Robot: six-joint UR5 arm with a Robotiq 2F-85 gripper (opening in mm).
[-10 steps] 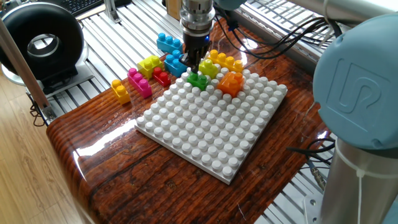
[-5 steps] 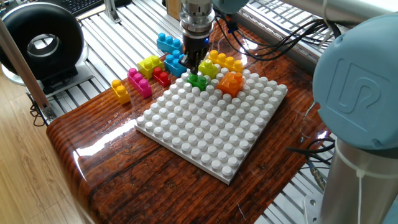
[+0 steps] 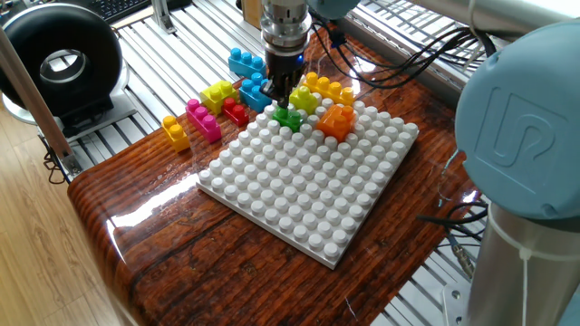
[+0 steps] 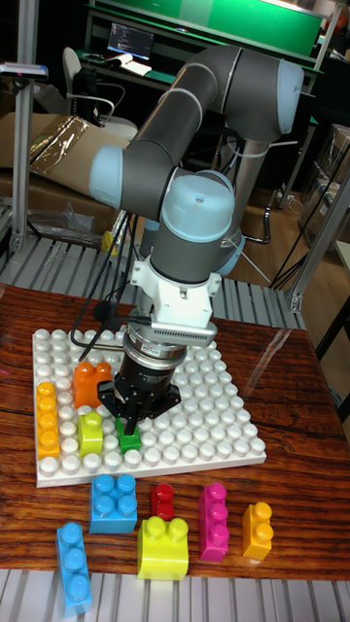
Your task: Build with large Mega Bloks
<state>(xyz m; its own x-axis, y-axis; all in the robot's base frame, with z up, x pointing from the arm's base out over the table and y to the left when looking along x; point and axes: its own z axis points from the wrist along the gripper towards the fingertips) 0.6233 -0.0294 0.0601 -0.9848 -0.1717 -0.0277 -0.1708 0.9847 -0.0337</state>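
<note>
- Wooden surface [image 3: 172, 244], glossy brown, carrying everything listed below.
- White studded baseplate [image 3: 308, 186], square, flat on the surface, directly under the claw and spreading well beyond it.
- Claw [image 3: 283, 101], pointing straight down over the baseplate edge nearest the loose bricks; fingers closed together on top of the green brick; firm press or mere touch: cannot tell.
- Blue square brick [image 4: 114, 502], off the plate, just beyond the edge below the claw, in the tall fixed view to its left.
- Yellow-lime brick [image 4: 163, 547], off the plate, farther out from the claw than the red one.
- Orange brick [image 4: 91, 382], seated on the baseplate, just beside the claw.
- Yellow long brick [image 4: 47, 418], on the baseplate edge, beyond the orange one from the claw.
- Blue long brick [image 4: 73, 565], on the surface, well apart from the claw.
- Magenta brick [image 4: 213, 520], on the surface, well apart.
- Lime brick [image 4: 91, 432], on the baseplate, right beside the claw.
- Orange-yellow brick [image 4: 257, 530], farthest from the claw.
- Red brick [image 4: 162, 501], off the plate, near the claw.
- Green brick [image 4: 128, 434], seated on the baseplate, directly beneath the claw tips.
</note>
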